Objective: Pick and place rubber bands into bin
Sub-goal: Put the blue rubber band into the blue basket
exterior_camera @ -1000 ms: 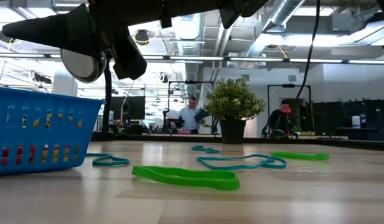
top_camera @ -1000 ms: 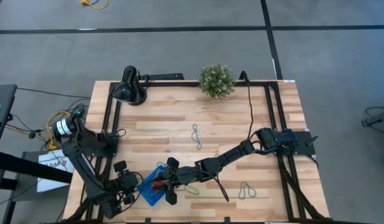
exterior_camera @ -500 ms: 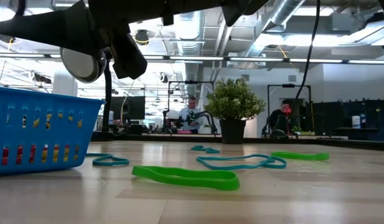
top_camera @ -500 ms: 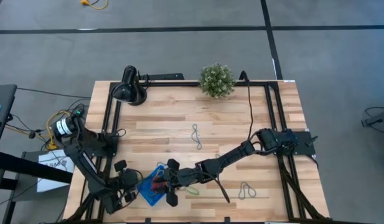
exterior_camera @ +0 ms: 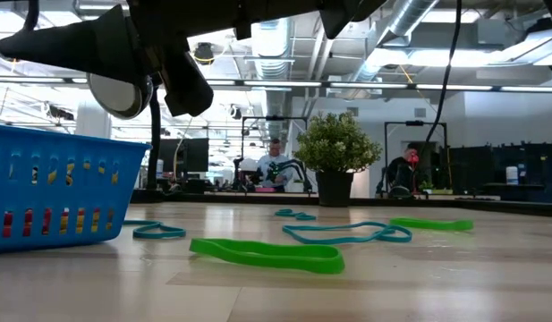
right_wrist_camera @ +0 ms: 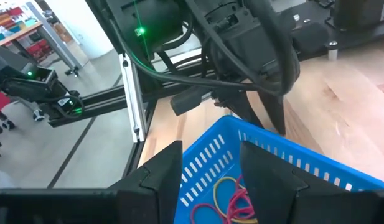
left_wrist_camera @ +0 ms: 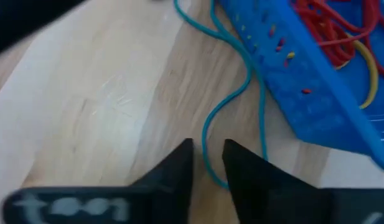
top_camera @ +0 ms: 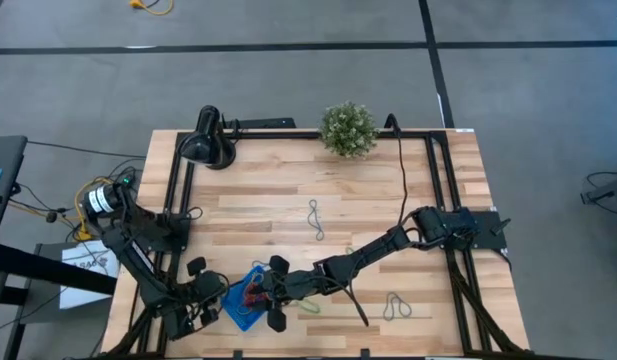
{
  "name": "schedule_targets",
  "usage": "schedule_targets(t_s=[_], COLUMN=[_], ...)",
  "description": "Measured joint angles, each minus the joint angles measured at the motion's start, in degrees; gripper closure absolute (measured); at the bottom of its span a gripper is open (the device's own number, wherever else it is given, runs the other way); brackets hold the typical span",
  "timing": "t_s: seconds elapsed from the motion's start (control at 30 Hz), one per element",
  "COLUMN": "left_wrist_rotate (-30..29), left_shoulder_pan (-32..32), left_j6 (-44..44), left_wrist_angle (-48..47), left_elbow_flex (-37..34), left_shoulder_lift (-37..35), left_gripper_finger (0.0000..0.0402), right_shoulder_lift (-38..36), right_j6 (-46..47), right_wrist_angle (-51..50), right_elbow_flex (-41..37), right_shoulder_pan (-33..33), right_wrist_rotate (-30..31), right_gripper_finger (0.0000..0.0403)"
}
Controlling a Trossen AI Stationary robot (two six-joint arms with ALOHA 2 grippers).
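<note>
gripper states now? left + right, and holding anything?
Left gripper: narrow gap, a teal rubber band between the fingertips on the table beside the bin; a grip cannot be told.
Right gripper: open, empty, over the bin.

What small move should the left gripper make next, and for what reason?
Probably finish closing, then lift. The left gripper sits low over the wooden table beside the bright-blue plastic bin, its fingers narrowly straddling a thin teal rubber band without visibly pinching it. The right gripper hangs open above the bin.
</note>
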Motion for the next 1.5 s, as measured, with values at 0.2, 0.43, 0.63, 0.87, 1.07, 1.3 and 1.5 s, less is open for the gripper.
schedule_targets(t_s=[0.2, 0.43, 0.63, 0.87, 1.07, 1.3, 1.5], left_wrist_rotate=[-1.33, -3.26, -0.74, -5.87, -8.38, -16.2, -20.27], left_shoulder_pan=[-0.25, -0.4, -1.28, -3.35, -3.77, -2.86, -1.72], left_j6=[1.62, -1.47, -3.32, -3.38, -4.66, 1.26, 9.19], left_wrist_angle=[1.57, 0.29, -15.71, -37.03, -54.36, -60.35, -55.51], left_elbow_flex=[-0.1, 0.87, 9.27, 23.38, 34.62, 43.45, 46.48], left_shoulder_lift=[0.3, 0.52, -0.8, -2.61, -2.72, -2.76, -2.83], left_gripper_finger=[0.0394, 0.04, 0.0401, 0.0401, 0.0401, 0.0401, 0.0401], right_shoulder_lift=[0.0, 0.0, 0.0, 0.0, 0.0, 0.0, 0.0], right_j6=[0.0, 0.0, 0.0, 0.02, 0.02, 0.02, 1.96], right_wrist_angle=[0.02, 0.02, 0.11, 0.2, 0.16, 0.04, -0.5], right_elbow_flex=[0.0, 0.0, 0.0, 0.0, 0.0, 0.0, 0.0], right_shoulder_pan=[0.09, 0.09, 0.09, 0.09, 0.09, 0.09, 0.07], right_wrist_rotate=[0.02, 0.02, 0.02, 0.03, 0.02, 0.02, -1.83], right_gripper_finger=[0.0249, 0.0249, 0.0249, 0.0249, 0.0249, 0.0249, 0.0249])
